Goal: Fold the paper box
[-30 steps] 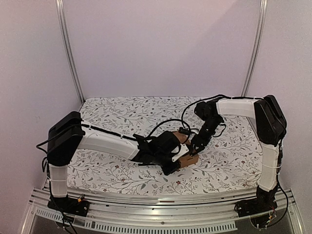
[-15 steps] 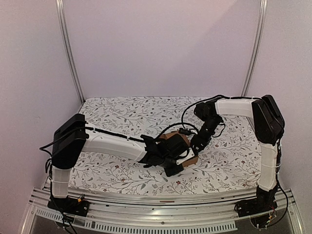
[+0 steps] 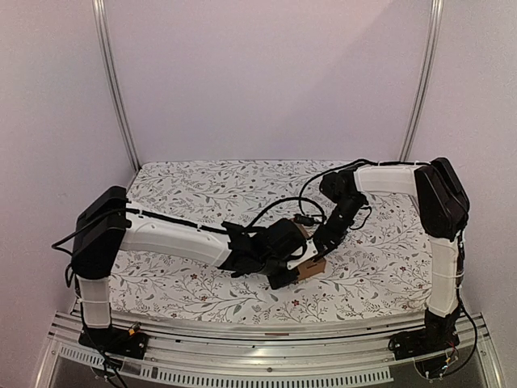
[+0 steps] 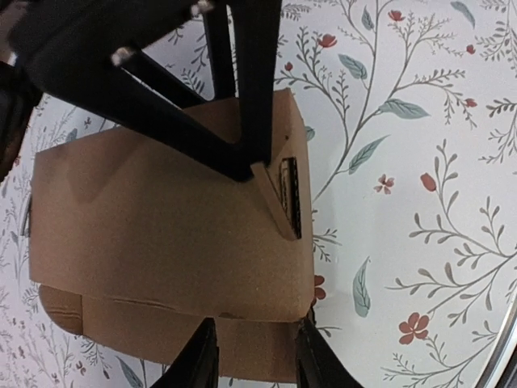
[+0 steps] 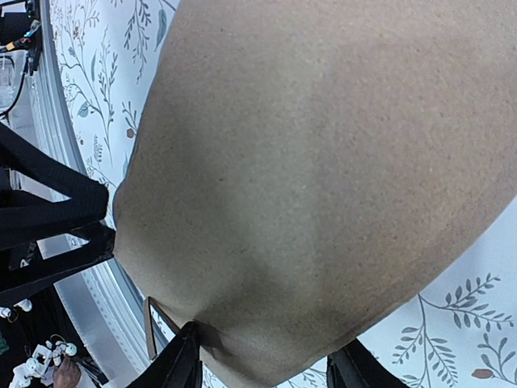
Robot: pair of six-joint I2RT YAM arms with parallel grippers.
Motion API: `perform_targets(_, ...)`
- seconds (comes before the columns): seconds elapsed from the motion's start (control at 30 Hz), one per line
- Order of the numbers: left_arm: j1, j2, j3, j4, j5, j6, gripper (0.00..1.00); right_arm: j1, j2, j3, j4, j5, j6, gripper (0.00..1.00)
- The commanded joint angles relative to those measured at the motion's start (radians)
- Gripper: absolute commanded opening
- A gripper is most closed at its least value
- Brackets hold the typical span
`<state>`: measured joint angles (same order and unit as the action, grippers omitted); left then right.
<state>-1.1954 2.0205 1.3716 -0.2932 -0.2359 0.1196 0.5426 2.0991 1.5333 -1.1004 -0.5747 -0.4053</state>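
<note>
**Q:** Where is the paper box (image 4: pixel 161 234) located?

**A:** It is found on the flowered tabletop (image 4: pixel 420 162), about mid-width and in the near half, between the two tools. It is seen as a brown oblong. A flat top panel (image 4: pixel 121 202) lies over a lower front wall (image 4: pixel 145 343), with a fold line between them.

**Q:** What is noted at its ends?

**A:** At one short end a narrow tab (image 4: pixel 277 202) is seen standing out from the top panel, with its corrugated edge exposed.

**Q:** How is the left tool recorded?

**A:** The left tool (image 4: pixel 254 356) is recorded as spread. It is positioned low at the box's left side. The front wall is seen in the gap between its fingers (image 4: pixel 200 360). Contact with the cardboard cannot be read.

**Q:** And the right tool?

**A:** The right tool (image 5: pixel 268 368) is angled down onto the box from the far right. In the left wrist view, one of its black fingers is seen with its tip on the top panel, just beside the tab. In its own wrist view the fingers are seen apart, with a rounded end of the box filling the space between them. Whether that end is pinched cannot be told.
</note>
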Motion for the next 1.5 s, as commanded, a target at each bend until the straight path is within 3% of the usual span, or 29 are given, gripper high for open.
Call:
perform_targets(0.0, 0.001, -0.112, -0.072, 0.107, -0.064, -0.007, 0.35, 0.038, 0.056, -0.024, 0.010, 0.044, -0.012, 0.50)
perform_targets(0.13, 0.016, -0.230, -0.209, 0.219, -0.138, -0.063, 0.48, 0.038, 0.056, -0.024, 0.010, 0.046, -0.015, 0.50)
perform_targets(0.17, 0.032, -0.260, -0.253, 0.255, -0.136, -0.107, 0.56, 0.038, 0.055, -0.024, 0.010, 0.046, -0.015, 0.50)
perform_targets(0.23, 0.088, -0.315, -0.337, 0.340, -0.110, -0.225, 0.61, 0.036, 0.053, -0.024, 0.011, 0.048, -0.015, 0.50)
perform_targets(0.4, 0.264, -0.420, -0.573, 0.552, 0.002, -0.540, 0.68, 0.037, 0.033, -0.030, 0.014, 0.057, -0.018, 0.50)
perform_targets(0.57, 0.355, -0.378, -0.725, 0.764, 0.126, -0.818, 0.69, 0.036, 0.024, -0.031, 0.014, 0.053, -0.018, 0.51)
perform_targets(0.8, 0.358, -0.199, -0.763, 0.962, 0.225, -1.105, 0.69, 0.027, 0.021, -0.034, 0.012, 0.020, -0.021, 0.51)
perform_targets(0.97, 0.358, -0.118, -0.763, 1.051, 0.282, -1.199, 0.68, 0.013, 0.019, -0.038, 0.010, -0.001, -0.021, 0.51)
perform_targets(1.1, 0.349, -0.078, -0.734, 1.038, 0.329, -1.260, 0.65, 0.013, 0.018, -0.040, 0.008, -0.012, -0.021, 0.52)
perform_targets(1.27, 0.315, -0.071, -0.674, 0.897, 0.345, -1.334, 0.64, 0.012, 0.019, -0.041, 0.009, -0.027, -0.020, 0.52)
perform_targets(1.47, 0.305, -0.065, -0.674, 0.942, 0.374, -1.405, 0.63, 0.013, 0.016, -0.043, 0.008, -0.035, -0.018, 0.52)
